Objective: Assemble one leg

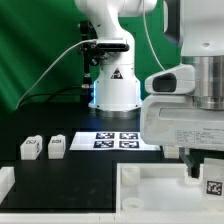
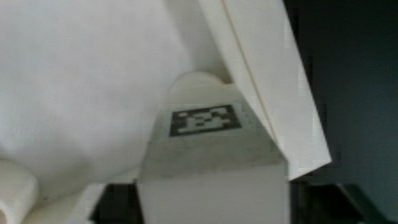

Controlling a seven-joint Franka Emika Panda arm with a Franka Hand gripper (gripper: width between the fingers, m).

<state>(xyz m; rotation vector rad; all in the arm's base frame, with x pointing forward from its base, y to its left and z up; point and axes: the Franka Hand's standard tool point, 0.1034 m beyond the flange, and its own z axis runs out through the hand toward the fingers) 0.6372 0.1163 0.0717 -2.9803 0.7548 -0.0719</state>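
My gripper (image 1: 203,168) hangs at the exterior view's right, over the large white tabletop (image 1: 140,203). It is closing on a leg (image 1: 213,185), a small white block whose square tag shows below the fingers. In the wrist view the leg (image 2: 208,140) runs out from between the dark fingers (image 2: 121,205), tag facing the camera, its tip close to the tabletop's raised rim (image 2: 267,85); I cannot tell whether it touches. Two more legs (image 1: 30,148) (image 1: 56,145) stand side by side on the black table at the exterior view's left.
The marker board (image 1: 118,140) lies in front of the robot base (image 1: 112,90). Another white piece (image 1: 5,184) sits at the lower left edge of the exterior view. A green backdrop stands behind.
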